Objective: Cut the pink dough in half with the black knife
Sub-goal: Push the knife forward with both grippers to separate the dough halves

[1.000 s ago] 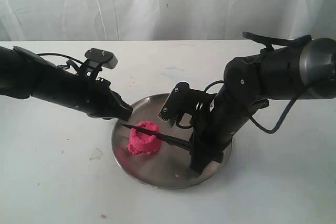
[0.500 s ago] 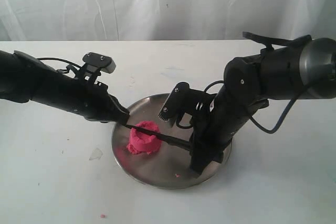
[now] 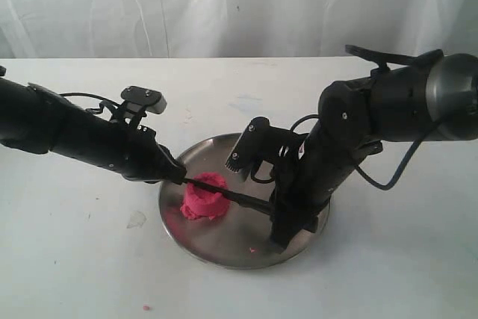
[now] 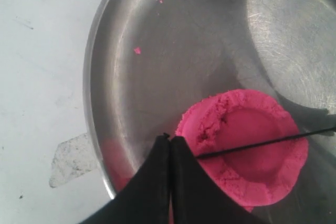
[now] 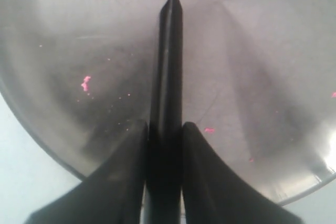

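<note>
Right wrist view: the right gripper clamps the handle of the black knife, whose blade runs across the pink dough. The left gripper has its fingers pressed together at the blade tip. The dough sits on the steel plate, left of centre.

dough on plate, knife across dough
</note>
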{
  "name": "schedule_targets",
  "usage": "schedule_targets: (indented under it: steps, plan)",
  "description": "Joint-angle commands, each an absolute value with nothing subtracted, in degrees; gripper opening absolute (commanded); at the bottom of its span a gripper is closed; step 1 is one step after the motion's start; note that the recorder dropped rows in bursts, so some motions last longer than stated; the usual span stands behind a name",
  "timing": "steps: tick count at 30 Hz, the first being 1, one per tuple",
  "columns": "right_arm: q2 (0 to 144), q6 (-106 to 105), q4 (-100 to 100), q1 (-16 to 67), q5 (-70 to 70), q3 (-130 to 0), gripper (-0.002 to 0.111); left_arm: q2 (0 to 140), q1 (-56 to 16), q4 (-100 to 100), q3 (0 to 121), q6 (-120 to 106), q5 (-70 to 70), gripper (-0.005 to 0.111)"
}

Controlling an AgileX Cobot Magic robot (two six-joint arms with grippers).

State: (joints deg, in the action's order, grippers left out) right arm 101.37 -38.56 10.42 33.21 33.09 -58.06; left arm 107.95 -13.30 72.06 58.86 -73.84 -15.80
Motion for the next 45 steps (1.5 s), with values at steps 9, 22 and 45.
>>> schedule_targets:
  steps: [9, 22, 45]
  plan:
    - [101.35, -38.73, 10.65, 33.06, 33.70, -58.23, 0.000, 109.24, -13.30, 73.29, 58.86, -74.80, -16.14, 0.000]
    - [101.35, -38.73, 10.76, 33.06, 35.65, -58.23, 0.000, 113.81, -13.30, 73.29, 58.86, -74.80, -17.79, 0.000]
    - [105.12, -34.19, 10.87, 33.06, 40.47, -58.23, 0.000, 113.80, -13.30, 73.29, 58.86, -74.92, -17.67, 0.000]
